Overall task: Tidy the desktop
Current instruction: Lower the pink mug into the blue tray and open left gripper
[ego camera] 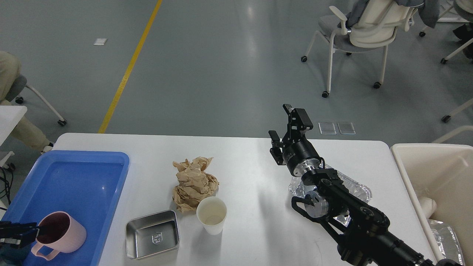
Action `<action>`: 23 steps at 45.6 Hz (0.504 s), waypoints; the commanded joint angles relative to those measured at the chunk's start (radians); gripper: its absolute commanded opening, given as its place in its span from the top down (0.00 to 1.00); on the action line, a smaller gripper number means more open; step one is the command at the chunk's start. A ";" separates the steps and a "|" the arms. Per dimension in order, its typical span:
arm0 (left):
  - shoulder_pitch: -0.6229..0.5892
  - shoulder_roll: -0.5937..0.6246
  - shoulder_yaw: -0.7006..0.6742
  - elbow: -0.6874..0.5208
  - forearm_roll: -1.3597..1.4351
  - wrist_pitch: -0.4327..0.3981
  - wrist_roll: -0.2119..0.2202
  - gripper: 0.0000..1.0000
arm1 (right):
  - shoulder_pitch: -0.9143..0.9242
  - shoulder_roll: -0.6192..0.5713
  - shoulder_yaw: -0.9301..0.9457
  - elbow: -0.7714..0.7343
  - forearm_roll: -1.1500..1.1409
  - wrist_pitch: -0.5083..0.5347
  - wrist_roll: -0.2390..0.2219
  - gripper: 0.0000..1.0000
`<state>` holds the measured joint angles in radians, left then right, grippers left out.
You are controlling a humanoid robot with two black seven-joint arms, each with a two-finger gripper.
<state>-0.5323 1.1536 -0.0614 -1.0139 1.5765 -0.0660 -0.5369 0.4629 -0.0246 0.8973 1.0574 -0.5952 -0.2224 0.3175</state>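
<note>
Your white surface [251, 166] fills the lower view and carries one blue tray [79, 177], one crumpled brown paper [194, 183], one paper cup [211, 214], one steel pan [152, 234] and one foil tray [354, 186]. Your left pincer [31, 233] grips the one pink mug [61, 233] by its rim, over the tray. Your right pincer [284, 127] stands spread apart, empty.

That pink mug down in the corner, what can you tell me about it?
The pink mug looks like matte plastic, with a darker, maroon-looking inside and a loop handle pointing toward the near edge. It seems empty. It sits in the near left corner of the blue tray, upright or slightly tilted. The left gripper reaches in from the left edge, with one finger over the rim into the mug's mouth; the other finger is hard to make out.
</note>
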 commanded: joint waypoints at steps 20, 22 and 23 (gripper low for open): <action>-0.026 0.095 -0.081 -0.049 -0.222 -0.078 -0.011 0.03 | 0.003 0.000 0.000 0.000 0.000 0.000 0.000 0.00; -0.035 0.107 -0.113 -0.049 -0.297 -0.132 0.000 0.03 | 0.003 -0.001 -0.005 0.000 0.000 0.000 0.000 0.00; -0.046 0.113 -0.132 -0.049 -0.334 -0.158 0.005 0.03 | 0.003 0.000 -0.008 0.000 0.000 0.000 0.000 0.00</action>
<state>-0.5559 1.2326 -0.1224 -1.0568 1.4152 -0.1156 -0.5494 0.4656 -0.0245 0.8973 1.0573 -0.5952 -0.2224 0.3175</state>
